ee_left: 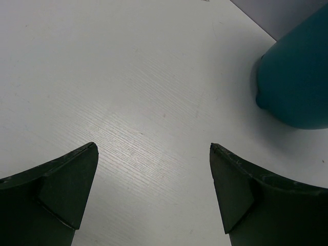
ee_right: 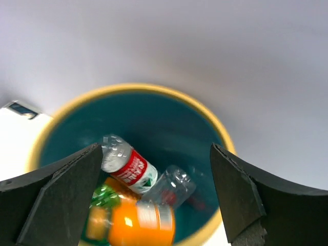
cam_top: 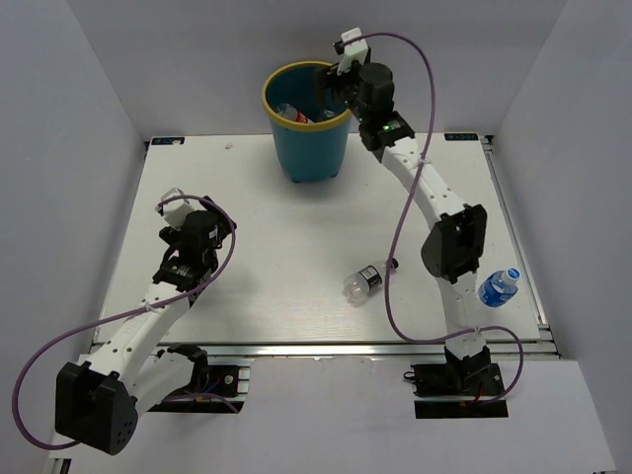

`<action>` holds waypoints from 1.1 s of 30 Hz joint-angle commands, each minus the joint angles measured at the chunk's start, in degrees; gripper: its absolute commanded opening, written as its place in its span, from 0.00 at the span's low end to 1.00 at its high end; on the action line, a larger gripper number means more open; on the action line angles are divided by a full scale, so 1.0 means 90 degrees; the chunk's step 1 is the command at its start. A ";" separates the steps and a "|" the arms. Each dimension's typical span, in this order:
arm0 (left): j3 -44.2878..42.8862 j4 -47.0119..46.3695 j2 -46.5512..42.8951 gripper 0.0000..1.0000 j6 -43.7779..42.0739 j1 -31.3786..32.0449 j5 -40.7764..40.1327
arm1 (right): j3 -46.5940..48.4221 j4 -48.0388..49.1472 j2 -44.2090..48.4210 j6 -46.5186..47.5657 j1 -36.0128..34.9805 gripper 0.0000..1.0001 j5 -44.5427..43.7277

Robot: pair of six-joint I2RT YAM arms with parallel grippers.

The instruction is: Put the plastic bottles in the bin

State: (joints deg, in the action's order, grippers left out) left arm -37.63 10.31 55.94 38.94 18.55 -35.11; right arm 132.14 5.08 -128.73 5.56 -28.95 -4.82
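The teal bin [cam_top: 308,148] with a yellow rim stands at the back middle of the table. My right gripper [cam_top: 332,89] hangs open and empty over its right rim. In the right wrist view my right gripper [ee_right: 154,149] looks down into the bin [ee_right: 154,110]. Inside lie a clear bottle with a red label [ee_right: 130,166], a second clear bottle [ee_right: 173,185] and an orange bottle [ee_right: 138,224], slightly blurred. A dark-label bottle [cam_top: 363,281] lies on the table's front middle. A blue-label bottle [cam_top: 499,286] lies at the right edge. My left gripper [cam_top: 188,222] is open and empty over the left side.
The left wrist view shows my left gripper [ee_left: 152,147] above bare white tabletop [ee_left: 128,92], with the bin's outer wall [ee_left: 300,82] at the upper right. White walls enclose the table on three sides. The right arm's purple cable [cam_top: 395,247] hangs near the dark-label bottle.
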 commanded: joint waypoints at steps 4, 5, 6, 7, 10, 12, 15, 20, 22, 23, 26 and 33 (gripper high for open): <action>-0.0233 0.0066 -0.0083 0.98 -0.0010 -0.0029 0.0015 | -0.0948 -0.1401 0.2490 0.0291 -0.0045 0.89 0.0566; -0.0214 0.0056 -0.0102 0.98 0.0000 -0.0039 0.0044 | -0.1812 -0.1888 0.2835 0.0174 -0.0045 0.89 0.0072; -0.0204 0.0027 -0.0122 0.98 0.0009 -0.0039 0.0073 | -0.2362 -0.2028 0.3167 -0.0272 -0.0045 0.89 -0.0127; -0.0204 -0.0012 -0.0122 0.98 0.0000 -0.0029 0.0083 | -0.2938 -0.2126 0.3866 -0.0470 -0.0045 0.89 -0.0293; -0.0204 -0.0022 -0.0064 0.98 0.0019 -0.0039 0.0181 | -0.5262 -0.2351 0.5185 -0.1191 -0.0045 0.89 -0.0323; -0.0233 -0.0012 0.0005 0.98 0.0097 -0.0059 0.0259 | -0.6742 -0.2488 0.5765 -0.1845 -0.0055 0.89 -0.0440; -0.0282 -0.0042 0.0151 0.98 0.0127 -0.0059 0.0375 | -0.8356 -0.2343 0.6762 -0.3027 -0.0103 0.89 -0.0606; -0.0311 -0.0081 0.0327 0.98 0.0146 -0.0068 0.0629 | -0.9573 -0.2312 0.7954 -0.4228 -0.0347 0.89 -0.0967; -0.0321 -0.0071 0.0327 0.98 0.0146 -0.0068 0.0727 | -0.9865 -0.2594 0.8149 -0.4561 -0.0425 0.89 -0.1123; -0.0312 -0.0061 0.0317 0.98 0.0146 -0.0059 0.0728 | -0.9983 -0.2596 0.8199 -0.4737 -0.0484 0.89 -0.1086; -0.0282 -0.0032 0.0220 0.98 0.0156 -0.0068 0.0679 | -1.0441 -0.2451 0.8239 -0.5275 -0.0533 0.89 -0.0842; -0.0204 -0.0061 0.0034 0.98 0.0156 -0.0068 0.0659 | -1.1302 -0.1483 0.7975 -0.6213 -0.0738 0.89 -0.0675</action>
State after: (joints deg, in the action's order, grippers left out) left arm -38.37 10.22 57.71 40.10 18.17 -29.34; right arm 31.51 -13.41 -56.36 -44.31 -34.70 -10.41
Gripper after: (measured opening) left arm 0.982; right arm 0.895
